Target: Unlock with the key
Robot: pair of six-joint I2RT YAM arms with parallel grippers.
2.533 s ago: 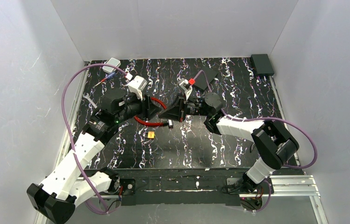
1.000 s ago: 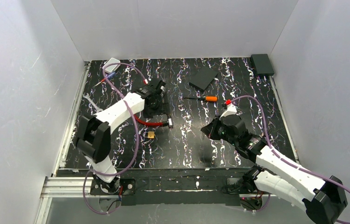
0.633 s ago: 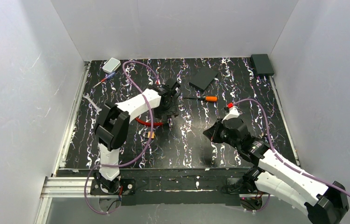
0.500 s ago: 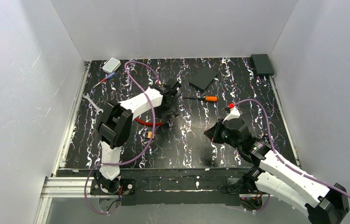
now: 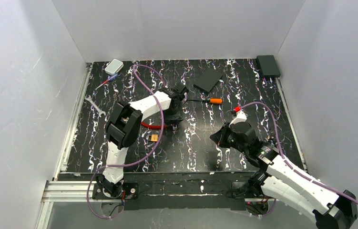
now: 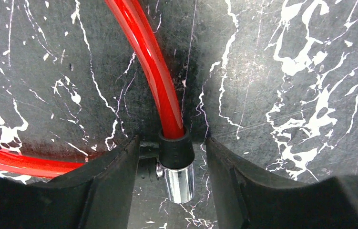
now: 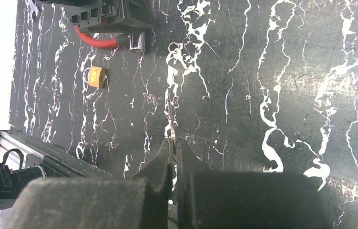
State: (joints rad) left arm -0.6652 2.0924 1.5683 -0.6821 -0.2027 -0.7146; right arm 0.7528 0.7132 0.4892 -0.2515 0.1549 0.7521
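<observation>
The table [image 5: 253, 86] is black with white squiggly lines. 2 robot arms reach over it.

The right gripper [image 7: 174, 143] is pressed together. It pinches the key [image 7: 169, 114], a thin silvery bit of metal that sticks out from the tips of its fingers. The key is up off the table, near the middle, in front of the right arm. From above it is too small to see.

The left gripper [image 6: 171, 143] is down at the red cable lock [image 6: 148, 57]. Its 2 fingers [image 6: 115, 181] are spread, 1 on each side of the lock's black end [image 6: 176, 151]. There is a gap between the black end and the finger on the right of the left wrist view. The finger on the left of that view is very close to a little knob on the black end, but it is hard to tell if they touch. A shiny silver tip [image 6: 179, 183] pokes out of the black end. The red cable bends away in a loop on the table.

The small yellow padlock [image 5: 154, 138] lies flat just beside the red loop, on the side nearer the arm bases. It is well apart from the key.

An orange screwdriver [image 5: 212, 100] lies farther back. A wrench [image 5: 93, 105] lies near the left edge.
</observation>
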